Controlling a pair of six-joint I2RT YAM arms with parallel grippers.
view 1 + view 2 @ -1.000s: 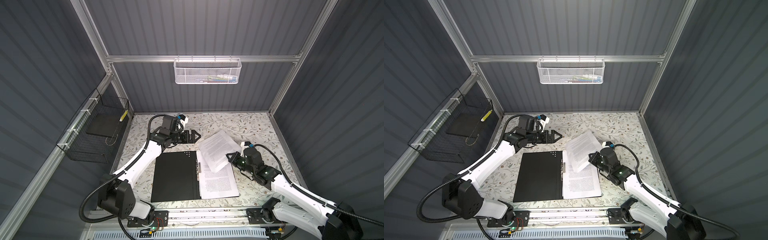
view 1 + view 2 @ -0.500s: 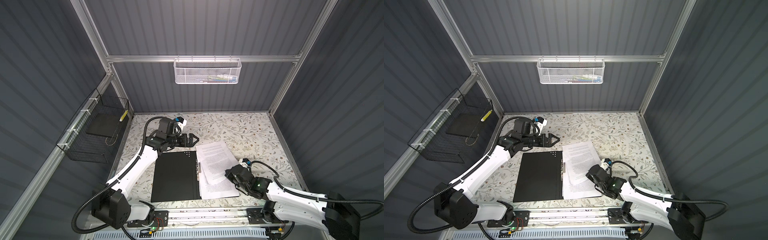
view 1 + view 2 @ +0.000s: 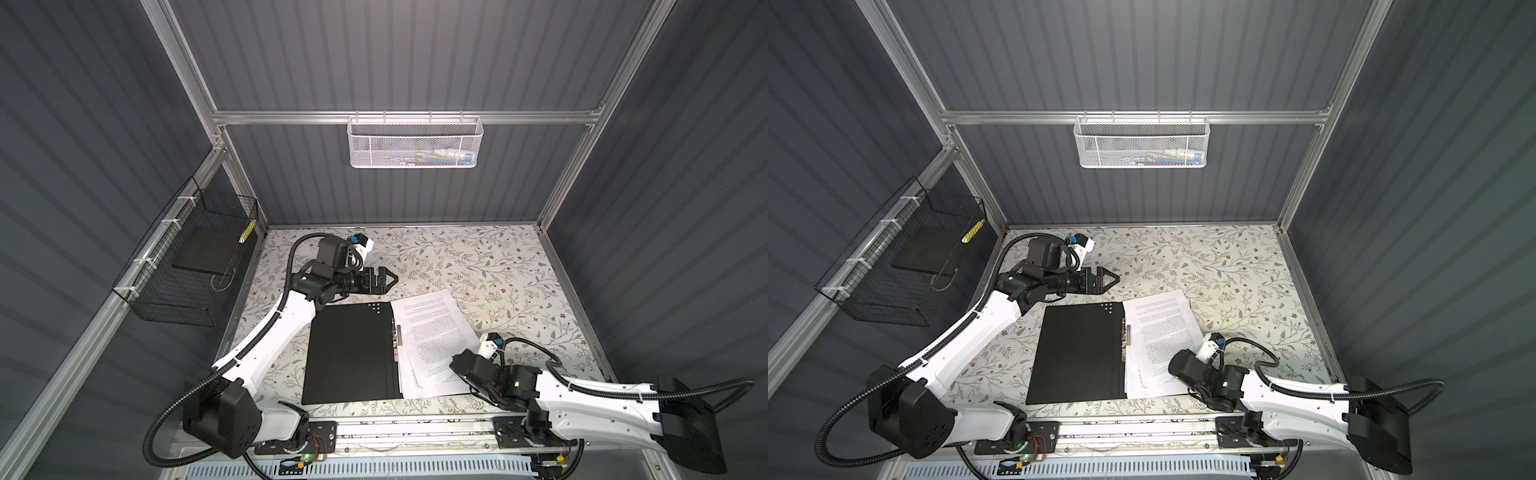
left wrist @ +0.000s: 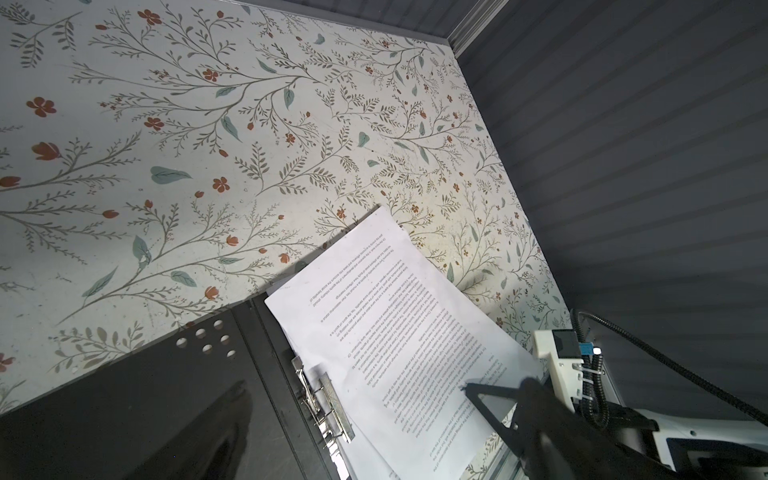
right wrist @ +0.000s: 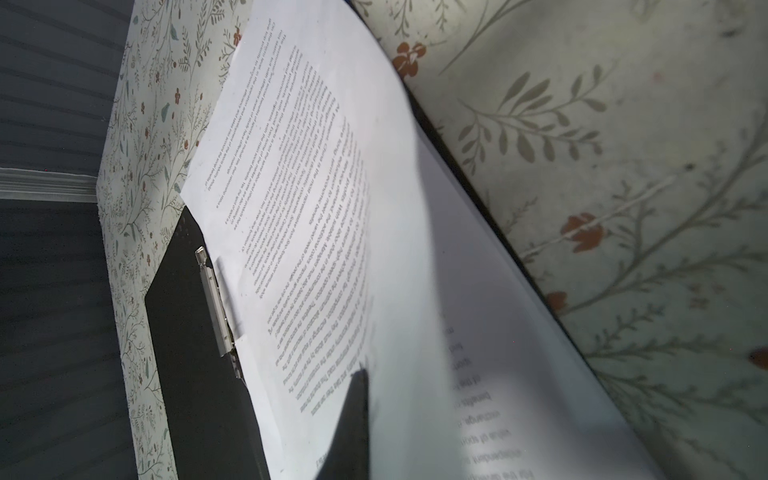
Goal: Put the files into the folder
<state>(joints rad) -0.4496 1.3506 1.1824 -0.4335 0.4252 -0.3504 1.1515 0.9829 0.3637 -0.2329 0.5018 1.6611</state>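
right tool seemingly pinching files, folder open

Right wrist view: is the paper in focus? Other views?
Right wrist view: top sheet sharp far off, blurred and shadowed near the lens. Left wrist view: sharp; the folder, matte black inside, is partly hidden by a blurred gripper finger. Both top views: evenly lit, print too small to read.

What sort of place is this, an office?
More likely a robot test booth than an office: two white robot arms are mounted on a front rail, grey ribbed walls in an aluminium frame enclose the floral table, and an open folder with paper sheets lies there.
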